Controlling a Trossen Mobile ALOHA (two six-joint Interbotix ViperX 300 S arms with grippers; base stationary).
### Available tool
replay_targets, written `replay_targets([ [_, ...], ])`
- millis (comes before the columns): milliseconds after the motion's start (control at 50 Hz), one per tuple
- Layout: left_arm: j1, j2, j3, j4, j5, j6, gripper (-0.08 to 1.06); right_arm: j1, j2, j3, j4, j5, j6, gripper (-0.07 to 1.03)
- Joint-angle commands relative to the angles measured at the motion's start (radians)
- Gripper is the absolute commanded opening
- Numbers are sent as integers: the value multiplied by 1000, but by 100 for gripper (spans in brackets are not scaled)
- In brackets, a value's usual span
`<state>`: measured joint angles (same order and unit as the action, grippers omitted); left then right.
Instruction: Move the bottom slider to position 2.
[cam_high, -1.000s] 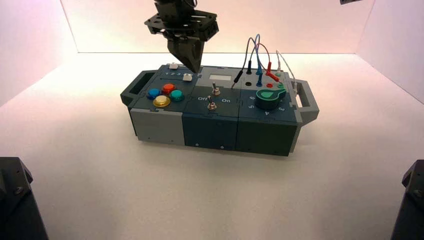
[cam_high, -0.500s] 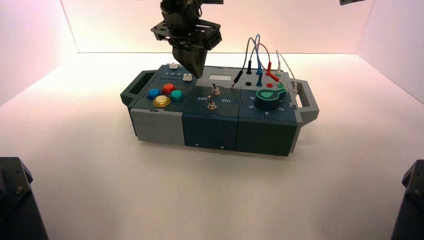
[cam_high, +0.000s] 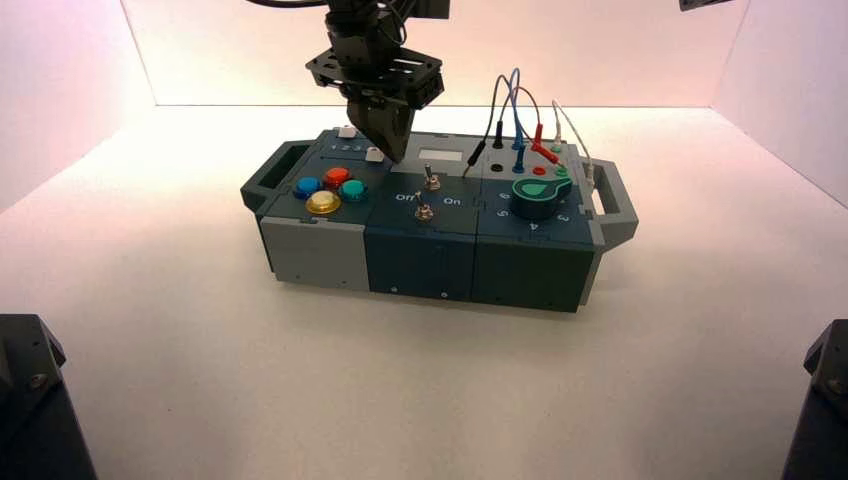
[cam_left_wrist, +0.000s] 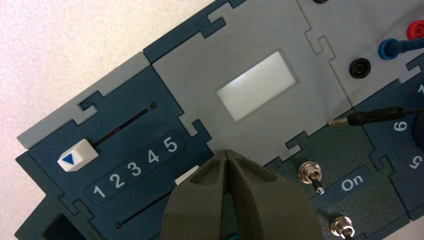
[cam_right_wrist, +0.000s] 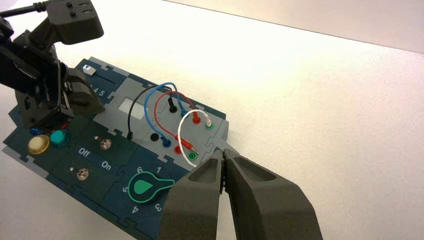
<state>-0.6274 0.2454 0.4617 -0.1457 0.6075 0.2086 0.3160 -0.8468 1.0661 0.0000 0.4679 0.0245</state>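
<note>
Just beside the tips of the left claw (cam_high: 397, 158), on its left in the high view, sits the small white knob of the bottom slider (cam_left_wrist: 186, 175), at the 5 end of its track, away from position 2 (cam_left_wrist: 116, 180). The left claw is shut, its two fingers meeting with nothing between them; it points down over the box (cam_high: 420, 262), and whether it touches the knob I cannot tell. Farther left of the claw and beyond it lies the other white slider knob (cam_left_wrist: 78, 155), at the 1 end. Nearer the camera than the claw, to its left, are the blue (cam_high: 308, 187), red (cam_high: 338, 177), yellow (cam_high: 323, 202) and green (cam_high: 353, 190) buttons. Also nearer, but to its right, stand two metal toggle switches (cam_high: 431, 181). Close on the claw's right is the white panel (cam_left_wrist: 256, 86), and farther right come the wires (cam_high: 517, 95) and the green dial (cam_high: 538, 196). The right claw (cam_right_wrist: 223, 152), also shut and holding nothing, waits to the left claw's right, above the bench (cam_high: 400, 395).
</note>
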Motion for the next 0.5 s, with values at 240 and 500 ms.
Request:
replay_targets([
  [240,34,-20,-9,6,0,17,-3,-3,3,-18,-2,-9,3,-1],
  [500,41,-20,-8,11,5,25,-3,-3,2,-18,-2,-9,3,-1],
])
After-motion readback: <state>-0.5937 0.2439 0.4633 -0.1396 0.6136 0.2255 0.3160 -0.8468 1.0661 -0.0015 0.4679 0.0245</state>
